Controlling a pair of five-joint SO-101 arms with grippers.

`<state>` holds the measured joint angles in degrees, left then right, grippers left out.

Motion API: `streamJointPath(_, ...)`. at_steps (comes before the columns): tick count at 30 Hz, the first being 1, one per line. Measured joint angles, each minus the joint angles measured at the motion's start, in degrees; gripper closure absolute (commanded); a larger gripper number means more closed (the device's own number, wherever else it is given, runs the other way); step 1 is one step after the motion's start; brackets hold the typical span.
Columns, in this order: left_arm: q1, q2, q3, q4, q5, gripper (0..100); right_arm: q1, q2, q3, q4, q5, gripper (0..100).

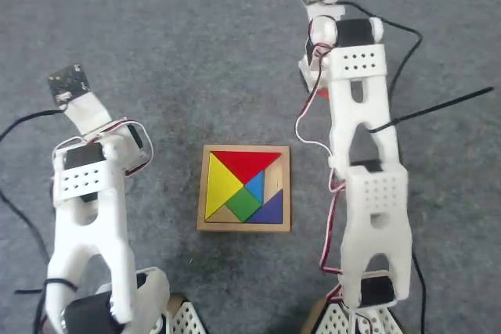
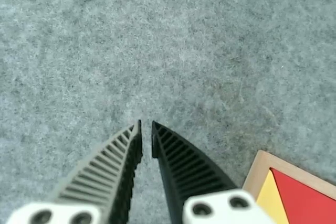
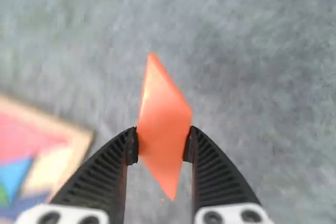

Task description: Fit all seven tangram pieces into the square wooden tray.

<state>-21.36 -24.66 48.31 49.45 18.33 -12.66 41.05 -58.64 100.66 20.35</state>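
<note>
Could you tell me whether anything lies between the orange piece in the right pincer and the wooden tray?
Nothing visible does. The right pincer grips the orange piece above bare grey carpet, and only carpet separates it from the tray.

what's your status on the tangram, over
Left end effector shut, empty, over carpet by tray corner. Right end effector shut on orange piece, above carpet beside tray. Mostly filled tray, some bare wood showing. Nothing in the way.
</note>
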Motion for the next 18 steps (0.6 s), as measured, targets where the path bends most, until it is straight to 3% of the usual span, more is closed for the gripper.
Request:
streamJointPath(9,0.00,0.00,0.00,0.00,0.00,97,0.00,-29.54,35.43,-0.79,29.54,99.1)
streamJointPath(18,0.00,0.00,0.00,0.00,0.00,97,1.93,-45.27,61.36,-18.64,32.62,99.1)
